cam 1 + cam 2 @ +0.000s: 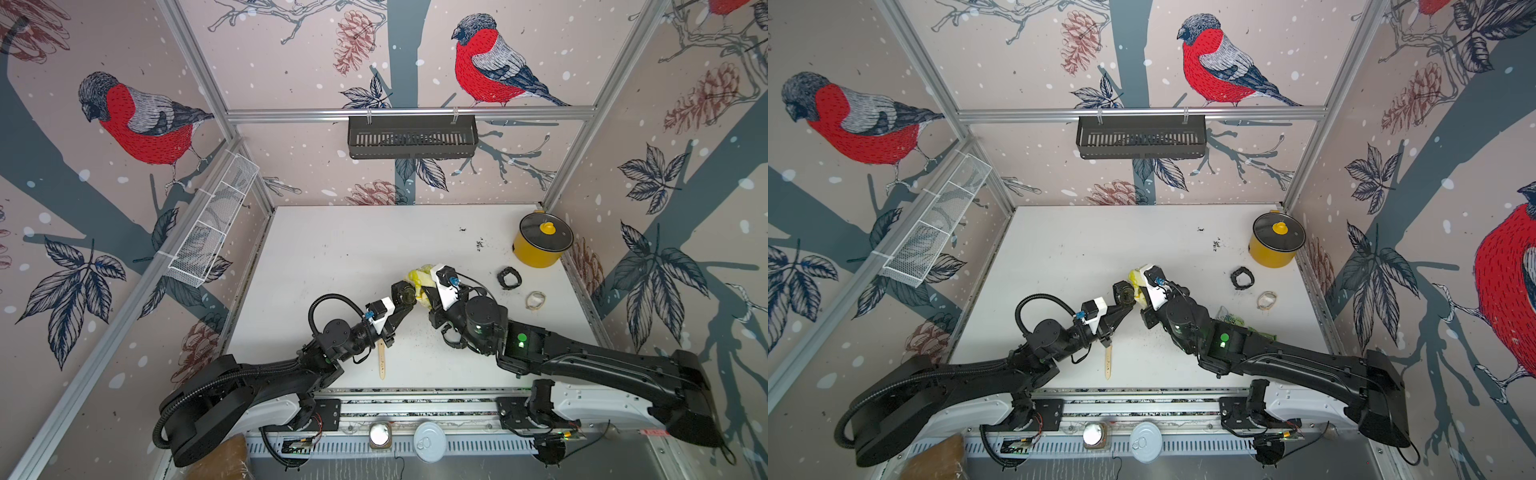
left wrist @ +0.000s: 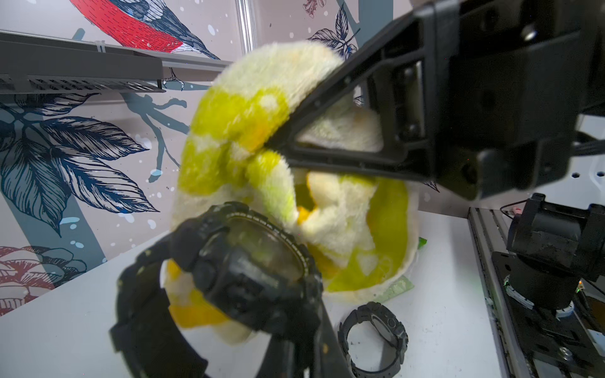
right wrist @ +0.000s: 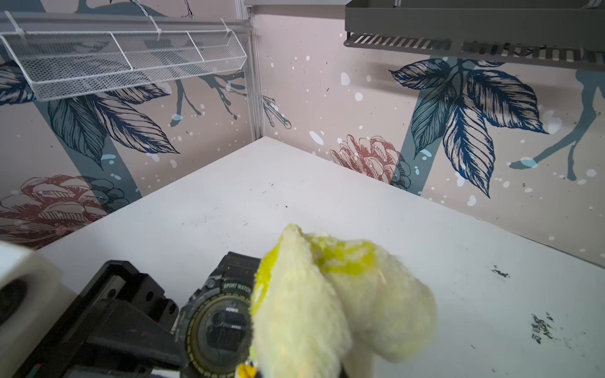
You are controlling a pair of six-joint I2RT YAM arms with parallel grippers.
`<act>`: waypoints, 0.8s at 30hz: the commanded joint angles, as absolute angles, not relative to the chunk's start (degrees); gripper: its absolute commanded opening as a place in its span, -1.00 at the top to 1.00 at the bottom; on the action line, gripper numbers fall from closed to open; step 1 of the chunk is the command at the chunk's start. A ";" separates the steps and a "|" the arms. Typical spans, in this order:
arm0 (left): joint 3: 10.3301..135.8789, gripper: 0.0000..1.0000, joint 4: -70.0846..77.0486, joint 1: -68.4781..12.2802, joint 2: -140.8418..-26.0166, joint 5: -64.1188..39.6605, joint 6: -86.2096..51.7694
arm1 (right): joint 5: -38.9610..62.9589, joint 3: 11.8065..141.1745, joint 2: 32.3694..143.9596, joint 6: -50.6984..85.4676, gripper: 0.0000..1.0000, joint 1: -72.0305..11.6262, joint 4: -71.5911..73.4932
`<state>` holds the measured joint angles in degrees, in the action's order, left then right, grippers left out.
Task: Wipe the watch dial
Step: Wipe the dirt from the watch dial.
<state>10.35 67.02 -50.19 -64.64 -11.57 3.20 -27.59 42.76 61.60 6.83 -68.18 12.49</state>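
- Watch (image 3: pixel 216 327) is held clear of the tabletop (image 1: pixel 353 257), mid-area. The left tool (image 1: pixel 405 302) is clamped narrow on it, low on case or strap; the exact spot cannot be told.
- Cloth (image 3: pixel 327 294) is pinched in the right tool (image 1: pixel 427 291), bunched and touching the watch at one side.
- Dial (image 2: pixel 258 252) is mostly uncovered and only its edge is met by cloth. The wipe is judged barely under way.
- Risk: the watch could be twisted or pushed out of the grip if wiping force is applied off-axis, because the hold looks small and sits to one side.
- Risk: the glass could be struck by a hard finger of the right tool. The cloth is loose, though thick padding is seen ahead of the tip.
- Risk: the cloth could be dragged out of the pinch if it snags on the bezel.
- Risk: the two tools are close together, so contact is likely if the stroke is taken too far across.
- Risk: part of the dial could be missed if only the loose fold is brushed over it.
- If dropped, the watch would land on the tabletop. The second watch (image 1: pixel 509 277) and pot (image 1: pixel 540 243) are well apart.
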 commanded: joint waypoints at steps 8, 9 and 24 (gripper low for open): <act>10.89 1.00 72.42 -50.19 -66.09 -7.88 0.09 | -22.93 39.24 67.53 5.72 0.96 -72.01 23.88; 11.28 1.00 71.93 -50.19 -66.26 -6.67 -0.49 | -22.86 38.08 67.13 6.16 0.96 -72.23 24.83; 11.51 1.00 73.64 -49.71 -65.38 -5.76 -1.65 | -23.05 28.13 61.61 11.18 0.97 -68.36 23.02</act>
